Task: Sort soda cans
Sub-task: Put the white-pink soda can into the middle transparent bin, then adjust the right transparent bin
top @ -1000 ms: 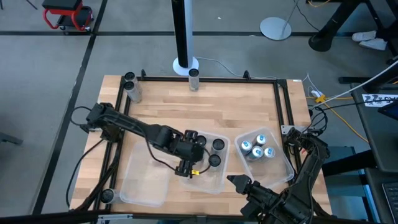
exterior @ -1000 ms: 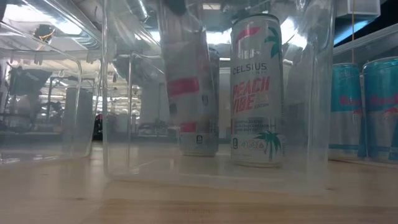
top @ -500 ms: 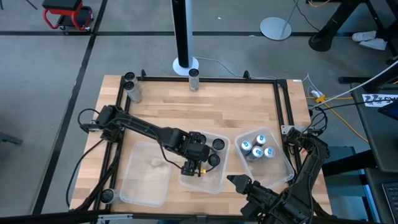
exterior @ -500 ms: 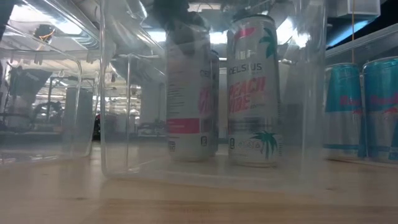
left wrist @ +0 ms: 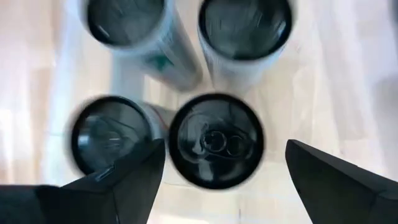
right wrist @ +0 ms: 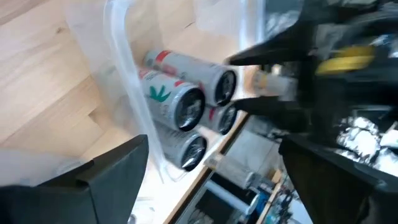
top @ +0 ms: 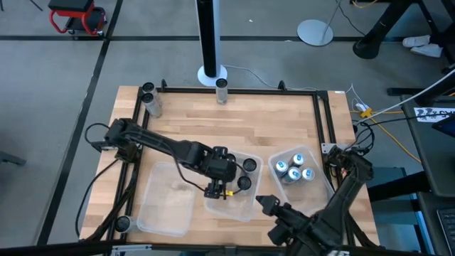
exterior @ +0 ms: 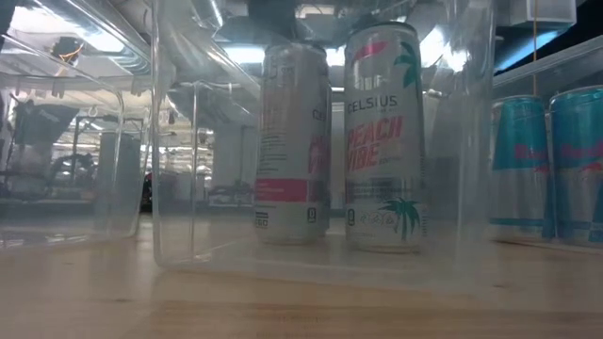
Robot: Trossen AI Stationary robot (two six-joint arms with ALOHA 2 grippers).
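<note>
Several black-topped soda cans (top: pixel 247 174) stand upright in the middle clear bin (top: pixel 250 208). My left gripper (top: pixel 215 188) hangs over that bin, pointing down and open. In the left wrist view its fingers (left wrist: pixel 124 183) stand on either side of one black can top (left wrist: pixel 216 140) without gripping it. Seen from the low view, that white-and-pink can (exterior: pixel 292 141) rests on the bin's floor beside a second can (exterior: pixel 382 137). Several blue-white cans (top: pixel 293 169) fill the right bin (top: pixel 325 198). My right gripper (top: pixel 261 204) waits open near the table's near edge.
An empty clear bin (top: pixel 167 203) lies at the near left. Two cans stand at the table's far left corner (top: pixel 149 102), and single cans at the far edge (top: pixel 222 90) and near left corner (top: pixel 122 224). A black frame (top: pixel 323 114) rims the table. The far half is bare wood (top: pixel 234 124).
The can under my left gripper was tilted and blurred; it now stands upright and still on the middle bin's floor, next to the other can. My left gripper has stayed over that bin. My right gripper has shifted slightly toward the middle bin.
</note>
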